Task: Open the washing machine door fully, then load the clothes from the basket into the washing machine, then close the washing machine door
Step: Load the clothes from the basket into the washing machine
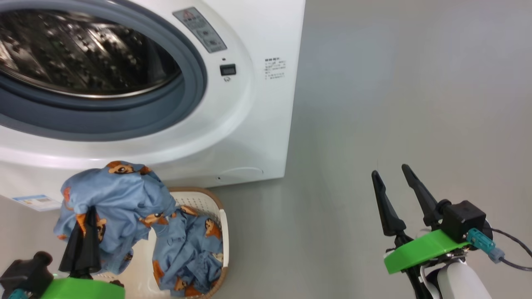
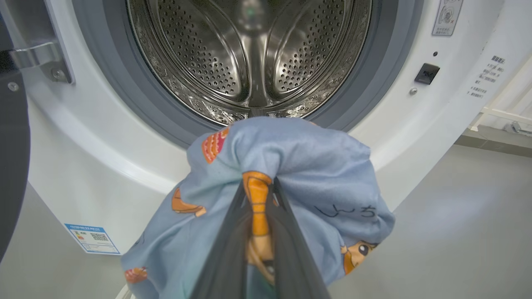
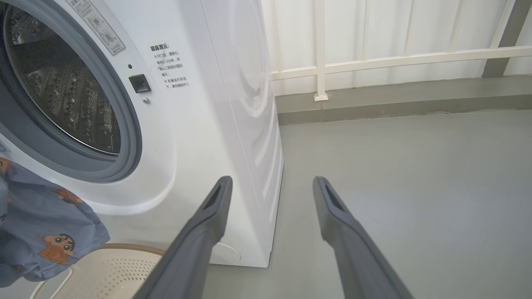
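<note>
Head view has the clothes as a light blue bundle with orange figures, lifted in front of the lower face of the washing machine, just below its open mouth, with more of the fabric lying separately in the basket. The left hand is clenched on the fabric, its two dark fingers pinched together on a fold and pointing toward the perforated steel drum in the left wrist view. The basket stands on the grey floor close before the machine. A grey gasket rings the drum mouth. The washing machine door shows as a dark edge swung aside beyond a metal hinge. Off to the right, well apart from the basket, the right hand hangs released over the floor, fingers spread and grasping nothing.
</note>
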Controlling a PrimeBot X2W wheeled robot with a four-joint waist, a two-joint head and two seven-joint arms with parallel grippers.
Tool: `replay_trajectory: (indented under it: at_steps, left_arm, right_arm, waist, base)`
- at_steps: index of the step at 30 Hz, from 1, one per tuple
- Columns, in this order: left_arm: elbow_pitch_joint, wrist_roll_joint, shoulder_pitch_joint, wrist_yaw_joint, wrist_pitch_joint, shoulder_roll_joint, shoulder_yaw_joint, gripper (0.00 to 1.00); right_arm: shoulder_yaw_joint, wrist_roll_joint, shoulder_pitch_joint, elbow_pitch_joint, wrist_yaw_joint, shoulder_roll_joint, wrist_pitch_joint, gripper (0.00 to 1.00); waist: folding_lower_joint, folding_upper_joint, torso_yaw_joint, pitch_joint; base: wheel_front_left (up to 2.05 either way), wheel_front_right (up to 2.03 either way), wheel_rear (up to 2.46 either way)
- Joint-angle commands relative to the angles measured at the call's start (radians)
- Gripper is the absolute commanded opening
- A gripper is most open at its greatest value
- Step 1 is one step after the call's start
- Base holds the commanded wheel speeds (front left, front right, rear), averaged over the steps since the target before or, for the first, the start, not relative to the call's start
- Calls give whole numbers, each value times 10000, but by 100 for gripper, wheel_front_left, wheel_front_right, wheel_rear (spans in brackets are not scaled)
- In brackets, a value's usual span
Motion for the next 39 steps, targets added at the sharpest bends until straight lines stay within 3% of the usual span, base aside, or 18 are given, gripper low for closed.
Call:
replay_trajectory:
  at_steps: [1, 18, 39]
  left_arm:
    - [-451, 210, 116, -29, -122, 143, 483, 0]
    - [-2079, 1634, 1477, 52, -122, -600, 1576, 0]
    - [-2133, 1485, 1476, 20, -122, -765, 1706, 0]
  right_arm:
    - [195, -13, 134, -201, 62, 28, -49, 100]
    - [175, -462, 807, -138, 62, 28, -49, 100]
    - [276, -331, 918, -138, 62, 28, -49, 100]
  waist:
    - [1, 0, 169, -494]
    - [1, 0, 203, -1831]
    - [1, 0, 56, -1677]
  base:
    - [0, 0, 0]
    - [0, 0, 0]
    - [0, 0, 0]
